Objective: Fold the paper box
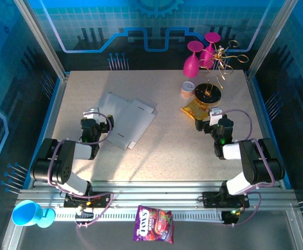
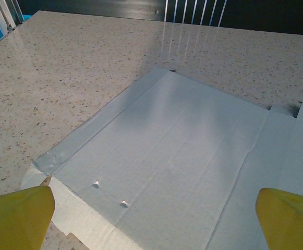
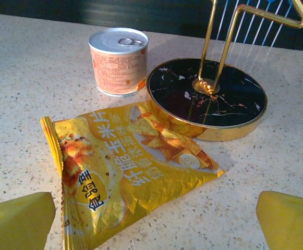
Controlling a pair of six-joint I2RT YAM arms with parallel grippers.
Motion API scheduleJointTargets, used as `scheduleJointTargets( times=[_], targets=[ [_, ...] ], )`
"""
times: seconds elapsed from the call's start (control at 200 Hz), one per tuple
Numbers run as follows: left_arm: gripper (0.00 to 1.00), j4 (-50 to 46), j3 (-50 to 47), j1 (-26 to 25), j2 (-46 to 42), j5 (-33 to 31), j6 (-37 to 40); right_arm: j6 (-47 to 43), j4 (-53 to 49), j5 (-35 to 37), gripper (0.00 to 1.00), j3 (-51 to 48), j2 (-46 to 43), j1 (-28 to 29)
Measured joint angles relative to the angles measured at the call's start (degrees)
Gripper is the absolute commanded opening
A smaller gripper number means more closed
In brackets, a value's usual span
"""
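Progress: none to speak of. Paper box [image 1: 128, 119] flat on the table [image 1: 167, 156], left of centre, spread out as one unfolded sheet of pale panels, small tabs along its right and near edges. No panel lifted, no flap tucked, no wall standing. Crease lines plain across the sheet in the left wrist view [image 2: 182, 156], none of them bent.

Left jaws spread wide and empty, low over the table just beside the sheet's near-left edge. Yellow fingertips [image 2: 15, 216] at both lower corners of that wrist view, the near part of the sheet between and ahead of them. No contact with the cardboard as far as can be told.

Right jaws likewise spread wide, holding nothing, well apart from the box on the right half of the table. Pointed instead at a golden-yellow snack packet [image 3: 130, 166] resting against a black round stand [image 3: 208, 99] with a gold rim, a small can [image 3: 119, 60] just beside both. Purple candy bag [image 1: 154, 230] off the table, on the near ledge.

Judged from this: very start of the task, all folding left to do. Remaining, by the look of the sheet: taking hold of an edge, raising the panels along their creases, tucking the tabs. Likely work for both arms, with the right one first needing to come across to the sheet.
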Motion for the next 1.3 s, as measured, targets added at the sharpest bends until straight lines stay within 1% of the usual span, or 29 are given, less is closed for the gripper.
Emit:
scheduleJointTargets(
  times=[0.18,0.25,0.345,0.415,0.465,0.535,0.585,0.625,0.64,0.66,0.69,0.72,0.765,0.806,0.861,0.886,0.931,0.971,1.021,1.076,1.121,1.196,1.296],
  targets=[
    [0.99,0.22,0.0,0.0,0.0,0.02,0.0,-0.13,1.68,0.0,1.0,-0.61,0.0,0.0],
    [0.99,2.05,-0.57,-0.02,-0.02,-0.24,0.09,-0.11,5.27,0.55,1.0,-2.43,0.0,0.22],
    [0.99,3.41,-2.78,-1.62,-2.1,-3.58,1.4,-0.17,11.96,5.64,1.0,-7.61,-0.07,2.43],
    [0.99,1.22,-3.89,-5.07,-7.21,-7.02,3.23,-1.25,14.84,11.8,1.0,-11.3,-1.49,6.27],
    [0.99,-1.36,-3.58,-7.76,-12.35,-9.64,3.76,-2.67,14.73,16.15,1.0,-12.79,-5.16,9.6],
    [0.99,-9.35,-0.26,-9.88,-19.96,-13.22,2.05,-4.5,10.73,22.73,1.0,-12.04,-14.27,13.9],
    [0.99,-19.06,5.7,-10.16,-23.82,-16.24,-1.75,-4.39,2.6,26.51,1.0,-8.37,-22.86,16.31],
    [0.99,-29.31,12.85,-9.77,-25.05,-17.38,-6.99,-1.03,-6.93,28.87,1.0,-2.75,-29.4,17.18],
    [0.99,-34.18,16.61,-9.25,-25.11,-17.33,-10.27,1.66,-11.34,29.31,1.0,-0.15,-31.32,17.09],
    [0.99,-39.26,20.98,-8.61,-24.94,-16.7,-12.85,4.85,-17.75,29.73,1.0,4.17,-33.64,16.83],
    [0.99,-44.11,26.1,-7.26,-24.48,-14.8,-16.33,10.03,-25.68,29.16,1.0,10.1,-35.82,15.65],
    [0.99,-47.76,30.71,-4.9,-23.78,-10.88,-19.71,15.67,-32.68,27.58,1.0,15.58,-37.44,13.99],
    [0.87,-53.33,37.11,-0.37,-21.14,-3.98,-25.24,24.15,-40.33,24.0,1.0,21.42,-39.47,10.93],
    [0.78,-58.1,42.16,2.84,-17.73,0.72,-28.65,29.11,-44.22,19.67,1.0,23.3,-41.13,8.24],
    [0.58,-65.09,49.68,5.77,-10.64,6.71,-31.5,34.62,-50.69,13.6,1.0,24.55,-42.14,5.84],
    [0.51,-67.91,52.59,6.19,-7.06,9.22,-32.09,36.48,-54.75,11.93,0.95,25.49,-41.27,5.9],
    [0.45,-72.02,56.7,6.21,-0.5,13.55,-33.35,38.82,-61.35,9.99,0.8,27.28,-38.25,7.58],
    [0.44,-75.34,58.97,5.73,5.03,16.85,-34.01,40.04,-66.31,8.81,0.74,28.72,-34.91,10.25],
    [0.44,-79.67,60.61,4.7,11.39,19.91,-33.99,42.16,-70.77,7.45,0.71,29.66,-30.56,13.97],
    [0.43,-83.91,61.2,2.93,17.18,21.35,-33.59,43.23,-74.64,5.53,0.67,29.62,-27.19,17.94],
    [0.43,-86.86,61.26,1.33,20.83,22.25,-33.31,44.48,-76.43,3.89,0.65,29.2,-25.94,20.09],
    [0.42,-90.64,61.29,-2.45,25.7,23.17,-32.83,46.12,-76.67,1.07,0.65,27.91,-25.59,21.49],
    [0.4,-92.89,61.53,-7.63,28.89,23.32,-31.28,47.6,-76.22,-1.75,0.64,27.61,-24.44,21.68]
  ],
)
